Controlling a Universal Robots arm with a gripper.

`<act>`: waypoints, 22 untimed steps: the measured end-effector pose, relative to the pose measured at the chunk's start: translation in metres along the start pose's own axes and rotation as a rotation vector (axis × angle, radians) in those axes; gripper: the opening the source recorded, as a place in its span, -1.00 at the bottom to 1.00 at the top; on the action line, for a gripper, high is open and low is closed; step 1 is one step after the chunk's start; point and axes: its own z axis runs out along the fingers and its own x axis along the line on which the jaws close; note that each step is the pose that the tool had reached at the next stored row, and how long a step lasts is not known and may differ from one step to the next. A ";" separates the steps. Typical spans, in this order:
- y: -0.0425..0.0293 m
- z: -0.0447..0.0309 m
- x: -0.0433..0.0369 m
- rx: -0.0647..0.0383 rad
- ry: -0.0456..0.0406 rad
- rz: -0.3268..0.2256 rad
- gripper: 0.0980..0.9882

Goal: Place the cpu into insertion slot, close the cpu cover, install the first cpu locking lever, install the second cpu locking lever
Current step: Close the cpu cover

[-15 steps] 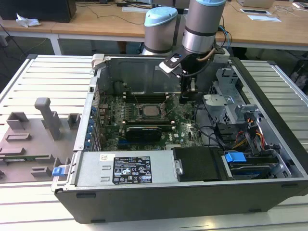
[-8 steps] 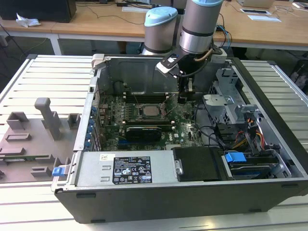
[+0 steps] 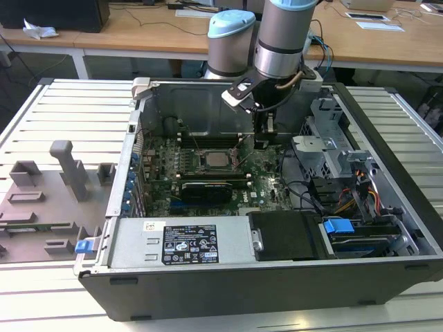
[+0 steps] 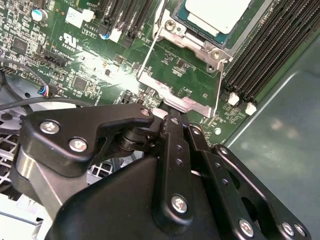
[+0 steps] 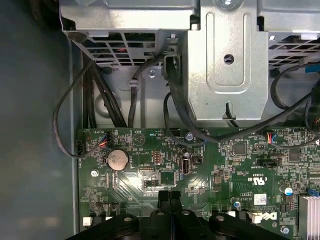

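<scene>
Silver-grey cpu [image 3: 217, 158] is lying on the motherboard [image 3: 156, 166]. At its three o'clock in the exterior view, I'm holding the gripper [image 3: 261, 140] pressed together. A black label [image 3: 189, 243] is sitting at six.

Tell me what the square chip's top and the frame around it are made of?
The cpu top looks like metal: smooth, pale silver-grey, with a dull sheen. The cpu cover seems to be thin bare sheet metal, probably steel: silvery, with bright glints and bent edges.
</scene>
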 end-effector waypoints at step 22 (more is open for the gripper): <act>-0.0236 0.0061 -0.0002 -0.006 0.0001 0.000 -0.98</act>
